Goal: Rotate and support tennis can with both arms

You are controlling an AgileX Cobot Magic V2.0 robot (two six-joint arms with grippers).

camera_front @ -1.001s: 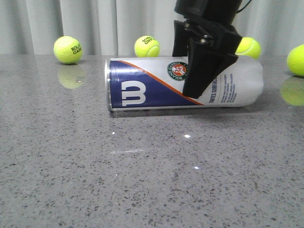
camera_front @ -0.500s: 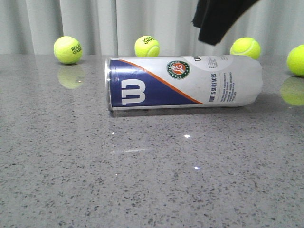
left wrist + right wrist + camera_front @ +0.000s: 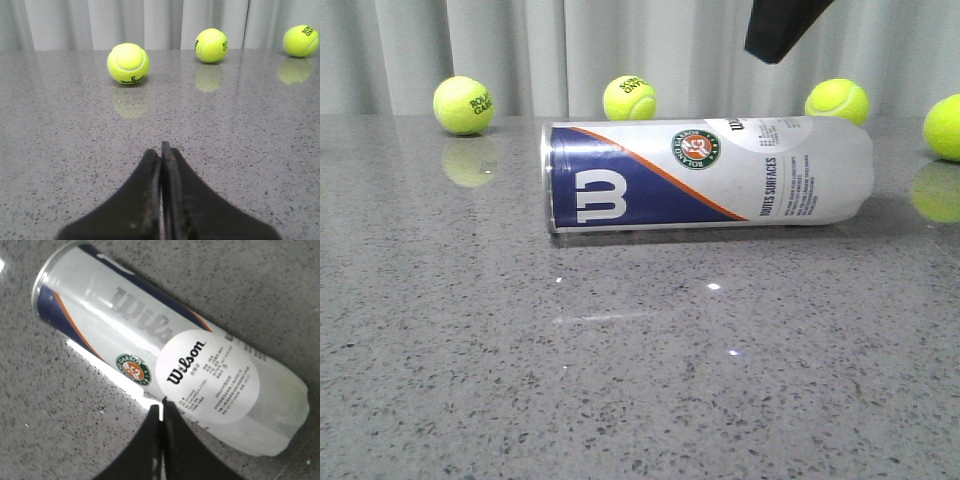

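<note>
The tennis can [image 3: 710,175] lies on its side on the grey table, silver rim to the left, navy panel with the white "W" facing the camera. It also shows in the right wrist view [image 3: 165,350], seen from above. My right gripper [image 3: 775,35] is shut and empty, raised above the can's right half with only its tip in the front view; in its wrist view the gripper [image 3: 161,407] hangs over the can, apart from it. My left gripper [image 3: 161,150] is shut and empty over bare table; the can is out of its view.
Several yellow-green tennis balls rest along the back of the table: one at far left [image 3: 463,104], one behind the can [image 3: 629,97], one at back right [image 3: 837,100], one at the right edge [image 3: 945,126]. Grey curtains hang behind.
My right gripper has lifted straight up off the can, from in front of its right half to near the top edge. The can has not moved.
</note>
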